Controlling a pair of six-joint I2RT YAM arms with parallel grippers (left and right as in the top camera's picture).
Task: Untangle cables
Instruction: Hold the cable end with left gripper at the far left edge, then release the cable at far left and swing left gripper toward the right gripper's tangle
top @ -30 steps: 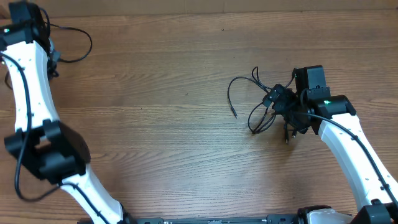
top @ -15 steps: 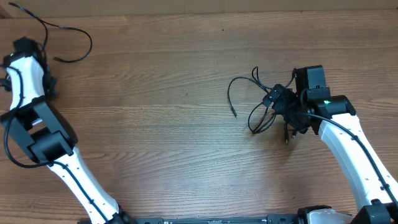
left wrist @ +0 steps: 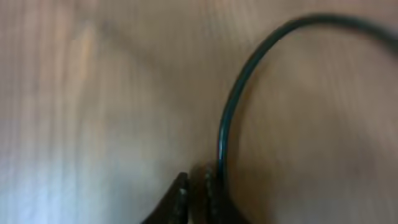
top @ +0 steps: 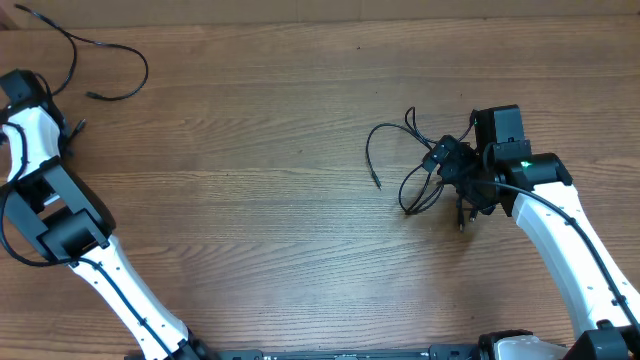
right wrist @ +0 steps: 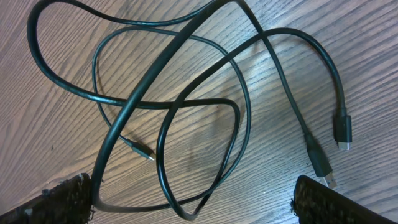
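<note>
Near edge, right side: white right arm (top: pixel 560 240) rising from the base toward the middle of the table (top: pixel 260 200). At its end, right gripper (right wrist: pixel 200 202) with jaws released and spread wide, poised low over the tangle (top: pixel 412 172) of cables. In the right wrist view, black fingertips (right wrist: pixel 62 200) at both lower corners, with loops of the tangle on the wood between them; contact between fingers and cord not determinable. Within the tangle: several thin black loops crossing one another, a small plug (right wrist: pixel 144 151) inside the loops, and two larger plugs (right wrist: pixel 342 129) side by side at the right, clear of the loops. In the overhead view, one free end trailing left of the tangle, tip toward the near side.

Near edge, left side: left arm (top: pixel 120 290) bent at the elbow and reaching up along the left border. At its end, left gripper (left wrist: pixel 194 186) clenched, with only a sliver between the fingertips. Just beside one fingertip, outside that sliver, a blurred run of the single cable (left wrist: pixel 222 143), curving up and off to the right; touching or merely adjacent, cannot tell.

Far left corner: the single cable, well apart from the tangle, laid in an open curve, with a tight fold near the top edge, one end beside the left gripper and the other end pointing left on the wood
</note>
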